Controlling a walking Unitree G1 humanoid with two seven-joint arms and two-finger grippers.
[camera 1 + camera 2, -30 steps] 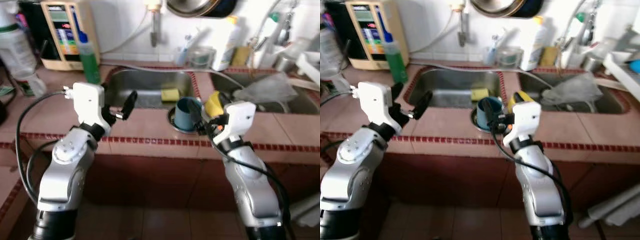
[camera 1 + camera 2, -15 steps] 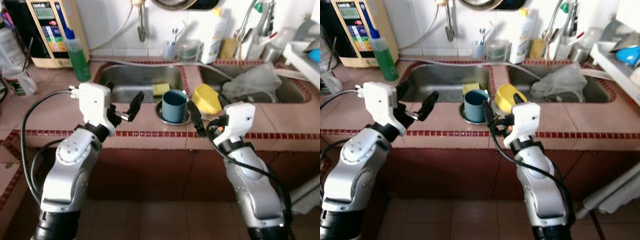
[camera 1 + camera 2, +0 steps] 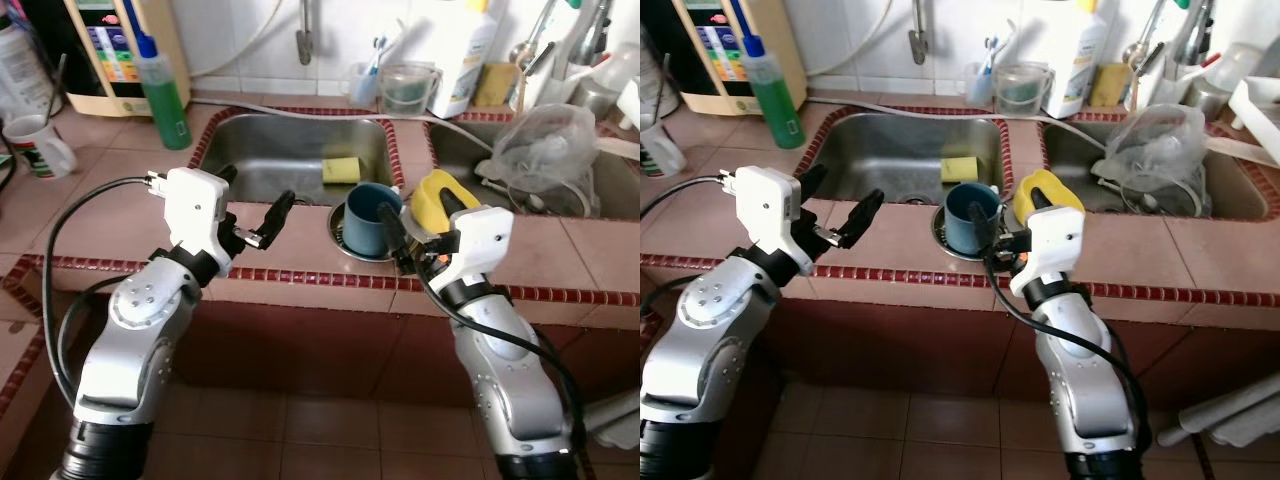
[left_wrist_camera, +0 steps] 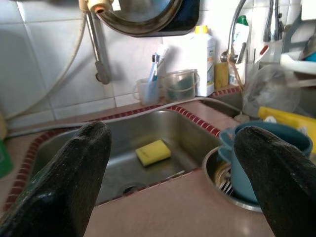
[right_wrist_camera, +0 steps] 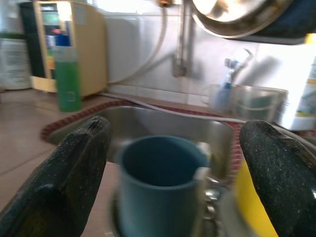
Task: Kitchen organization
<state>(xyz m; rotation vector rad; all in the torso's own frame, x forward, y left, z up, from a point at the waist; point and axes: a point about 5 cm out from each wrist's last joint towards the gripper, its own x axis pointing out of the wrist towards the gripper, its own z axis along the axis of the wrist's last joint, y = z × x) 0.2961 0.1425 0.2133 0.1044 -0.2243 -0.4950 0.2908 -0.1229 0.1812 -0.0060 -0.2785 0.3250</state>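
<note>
The likeliest mishap from here is a knocked-over blue cup (image 3: 371, 217): it stands upright in a round metal dish resting on the tiled bench (image 3: 120, 215) between the two sinks, so a slightly off-centre approach could have one finger strike the rim and tip the cup into the left sink (image 3: 290, 160) or push it against the yellow cup (image 3: 432, 199) lying tilted just beside it. The right pincer (image 3: 398, 240) sits just short of the blue cup on the robot's side, its two black fingers spread apart; in the right wrist view the cup (image 5: 160, 182) stands between the two fingers (image 5: 64, 168), near but not yet touched, and nothing is gripped. That view is somewhat blurred, so how squarely the pincer lines up is hard to judge, and a crowding yellow cup on the far finger's side leaves little room for error. The left pincer (image 3: 258, 215) hovers over the bench edge near the left sink, also spread apart and empty, aimed toward the sink where a yellow sponge (image 3: 340, 169) lies on the bottom; the blue cup sits off to its right, well apart from it. A green bottle (image 3: 163, 85) and a white mug (image 3: 38, 146) stand further back on the left of the bench, out of the way of either arm.
</note>
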